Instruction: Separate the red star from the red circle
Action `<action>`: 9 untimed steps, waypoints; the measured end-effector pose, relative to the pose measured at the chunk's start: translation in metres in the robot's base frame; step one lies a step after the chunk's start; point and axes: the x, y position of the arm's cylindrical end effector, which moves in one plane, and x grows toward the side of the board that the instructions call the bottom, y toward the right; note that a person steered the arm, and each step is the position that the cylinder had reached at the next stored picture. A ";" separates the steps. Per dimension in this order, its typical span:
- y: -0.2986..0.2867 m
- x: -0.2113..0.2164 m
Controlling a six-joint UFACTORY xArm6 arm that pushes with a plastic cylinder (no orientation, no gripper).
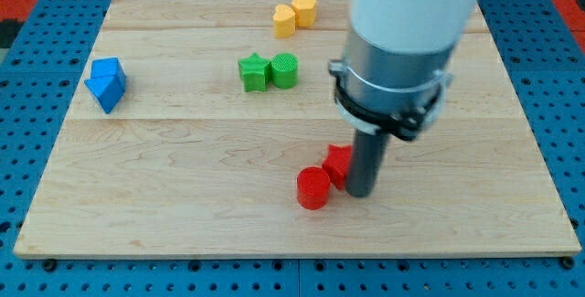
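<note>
The red circle (313, 188) lies on the wooden board (183, 196) at lower centre. The red star (338, 163) sits just up and to the right of it, touching or nearly touching it, and is partly hidden behind the rod. My tip (358, 192) rests on the board right beside the star's right side and to the right of the circle.
A green star (253, 71) and a green circle (284, 69) sit together at upper centre. Two yellow blocks (284, 20) (304, 9) lie near the view's top. Two blue blocks (107, 84) sit at the left. The arm's large grey body (402, 50) covers the upper right.
</note>
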 end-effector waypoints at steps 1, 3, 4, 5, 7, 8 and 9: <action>-0.002 -0.018; 0.005 0.076; -0.040 0.070; -0.054 0.019; -0.047 -0.013; -0.040 -0.047; -0.003 -0.063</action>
